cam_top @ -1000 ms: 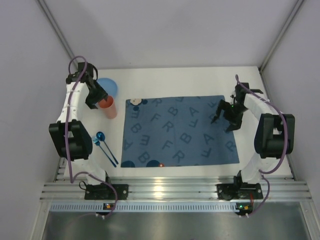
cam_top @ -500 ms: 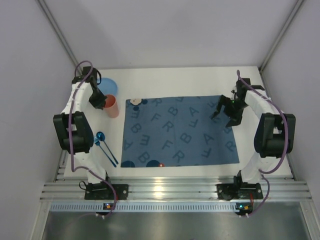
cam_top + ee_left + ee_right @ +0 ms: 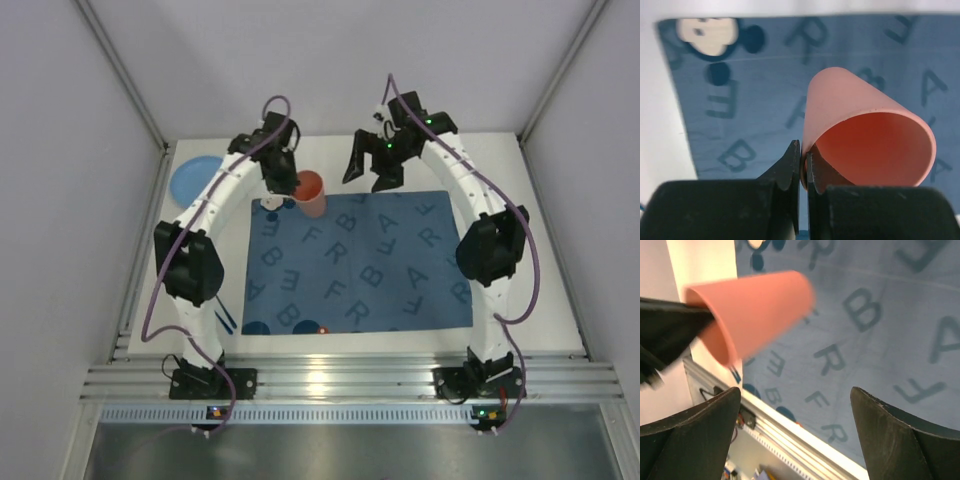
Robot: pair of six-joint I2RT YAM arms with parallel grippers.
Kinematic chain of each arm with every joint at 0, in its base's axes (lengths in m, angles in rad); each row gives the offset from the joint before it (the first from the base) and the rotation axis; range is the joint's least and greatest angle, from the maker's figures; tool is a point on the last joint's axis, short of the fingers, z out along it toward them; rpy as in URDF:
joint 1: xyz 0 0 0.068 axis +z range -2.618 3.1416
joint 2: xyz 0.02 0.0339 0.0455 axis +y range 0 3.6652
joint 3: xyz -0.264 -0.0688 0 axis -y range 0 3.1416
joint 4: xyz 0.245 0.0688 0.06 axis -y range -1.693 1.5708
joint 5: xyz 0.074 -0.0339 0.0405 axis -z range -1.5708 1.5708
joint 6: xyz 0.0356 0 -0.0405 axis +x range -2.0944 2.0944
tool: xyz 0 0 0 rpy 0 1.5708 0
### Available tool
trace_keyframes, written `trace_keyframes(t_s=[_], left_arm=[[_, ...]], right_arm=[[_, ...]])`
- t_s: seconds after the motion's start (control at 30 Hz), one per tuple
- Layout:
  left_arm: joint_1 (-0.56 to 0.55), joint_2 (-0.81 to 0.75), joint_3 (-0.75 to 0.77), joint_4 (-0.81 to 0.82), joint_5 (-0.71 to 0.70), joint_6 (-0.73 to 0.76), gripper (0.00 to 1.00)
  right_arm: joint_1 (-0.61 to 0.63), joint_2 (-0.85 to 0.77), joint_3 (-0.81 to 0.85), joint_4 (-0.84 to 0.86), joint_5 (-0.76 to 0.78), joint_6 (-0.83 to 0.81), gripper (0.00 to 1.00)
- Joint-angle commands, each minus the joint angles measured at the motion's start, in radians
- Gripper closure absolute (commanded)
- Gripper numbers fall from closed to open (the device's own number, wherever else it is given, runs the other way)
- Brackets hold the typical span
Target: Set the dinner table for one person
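**Item 1. Left end effector**: closed on the rim of the orange cup. In the left wrist view the two fingers were pinched together, with the cup wall between them.

**Item 2. Orange cup**: plain and tapered. It hung from the left end effector's fingertips, mouth towards the wrist camera. In the right wrist view it stood ahead of the right end effector's fingers and to one side.

**Item 3. Right end effector**: jaws wide apart and holding nothing. It was just beside the cup but not touching it.

**Item 4. Table**: white and flat, lying beneath both end effectors. Its silver slotted rail ran along the edge nearest the arm bases.

**Item 5. Blue placemat**: cloth printed with letters, directly under both end effectors. A mouse-head motif sat on the corner beyond the left end effector.

**Item 6. Blue plate**: on the table, well out to the left of the left end effector and off the placemat.
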Motion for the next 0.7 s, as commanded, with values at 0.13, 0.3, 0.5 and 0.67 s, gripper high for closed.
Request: trace_keyframes(t_s=[0.13, 0.3, 0.5, 0.67], left_arm=[[-0.214, 0.043, 0.131, -0.086, -0.066, 0.052, 1.00], [-0.283, 0.052, 0.186, -0.116, -0.108, 0.052, 1.00], [-0.295, 0.024, 0.238, -0.136, -0.119, 0.020, 0.94], [-0.298, 0.021, 0.254, -0.127, -0.082, -0.011, 0.63]], right_arm=[[0.053, 0.047, 0.002, -0.068, 0.003, 0.025, 0.10], [0.063, 0.019, -0.100, -0.055, 0.079, 0.011, 0.18], [0.090, 0.007, -0.170, -0.108, 0.259, -0.032, 1.00], [0.098, -0.002, -0.146, -0.124, 0.339, -0.035, 1.00]])
